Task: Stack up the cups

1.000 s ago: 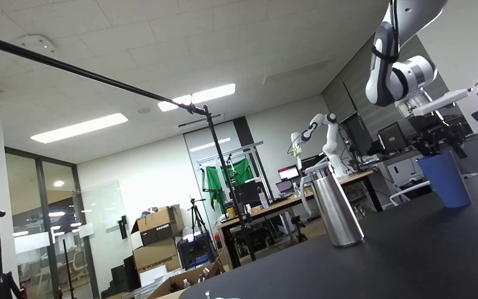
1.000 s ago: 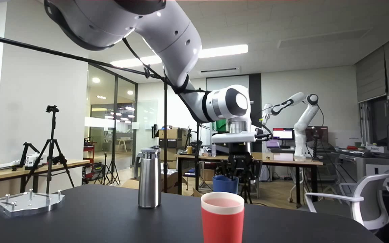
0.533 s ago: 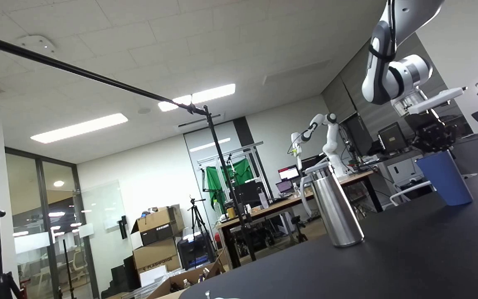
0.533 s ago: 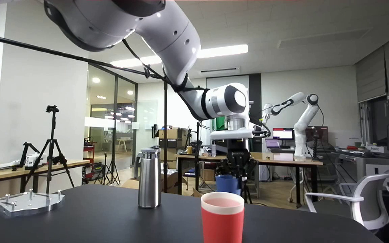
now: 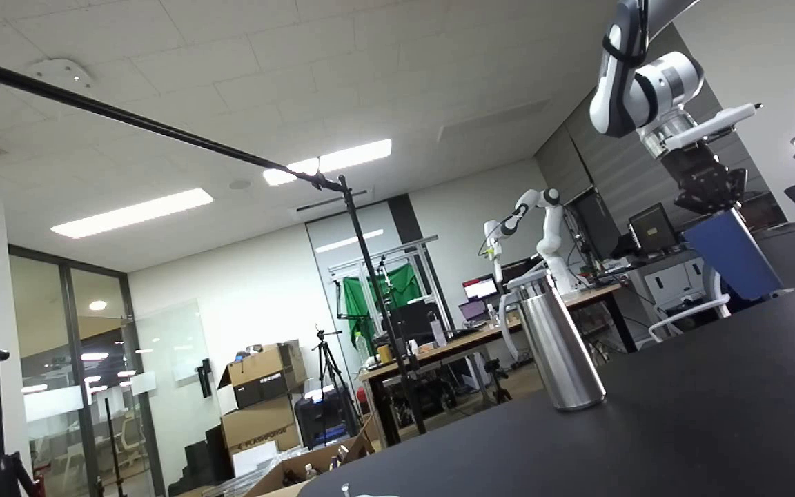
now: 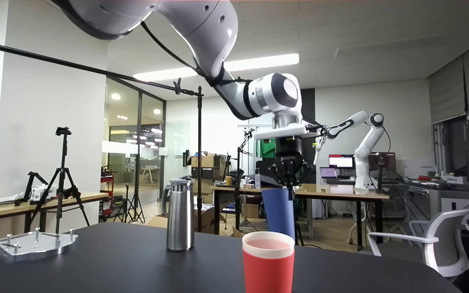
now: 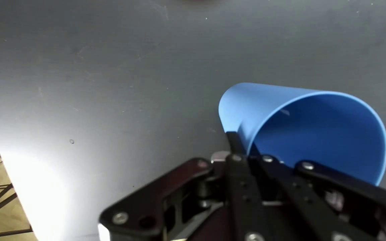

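Pincer (image 7: pixel 245 147) nearly closed, grasping the blue cup (image 7: pixel 300 130) by its wall: one finger outside, one inside the mouth. In an exterior view the cup hangs tilted at the far right, its base above the edge of the black table (image 5: pixel 646 428). An upright red cup (image 6: pixel 268 268) shows at bottom, right of centre, in an exterior view.

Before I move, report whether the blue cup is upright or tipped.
Slightly tipped, mouth up: in an exterior view, the blue cup hangs slanted from the fingers.

Blue cup (image 5: pixel 732 254) in the tool (image 5: pixel 735 211)
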`<state>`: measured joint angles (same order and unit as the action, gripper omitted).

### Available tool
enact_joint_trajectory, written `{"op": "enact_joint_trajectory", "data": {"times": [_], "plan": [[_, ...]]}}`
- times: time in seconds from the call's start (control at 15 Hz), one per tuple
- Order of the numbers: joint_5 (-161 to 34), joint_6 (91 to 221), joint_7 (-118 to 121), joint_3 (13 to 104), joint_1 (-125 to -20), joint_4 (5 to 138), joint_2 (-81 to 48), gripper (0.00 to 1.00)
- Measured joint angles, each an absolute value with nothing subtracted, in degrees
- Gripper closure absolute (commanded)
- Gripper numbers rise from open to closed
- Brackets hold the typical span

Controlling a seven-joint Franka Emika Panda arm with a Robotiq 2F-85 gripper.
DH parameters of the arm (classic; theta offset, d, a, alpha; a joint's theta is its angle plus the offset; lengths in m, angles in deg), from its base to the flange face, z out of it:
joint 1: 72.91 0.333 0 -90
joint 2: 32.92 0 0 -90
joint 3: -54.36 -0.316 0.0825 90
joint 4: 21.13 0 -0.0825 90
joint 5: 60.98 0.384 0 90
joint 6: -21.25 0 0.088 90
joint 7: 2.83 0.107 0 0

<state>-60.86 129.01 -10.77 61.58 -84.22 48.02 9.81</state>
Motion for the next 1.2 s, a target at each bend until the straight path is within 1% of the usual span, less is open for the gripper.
{"op": "enact_joint_trajectory", "data": {"times": [0.53,1.2], "plan": [[-64.5,122.6,-11.4,62.6,-84.6,51.0,0.0,0.99],[-65.6,115.4,-13.9,62.4,-84.6,58.4,-12.1,0.99]]}}
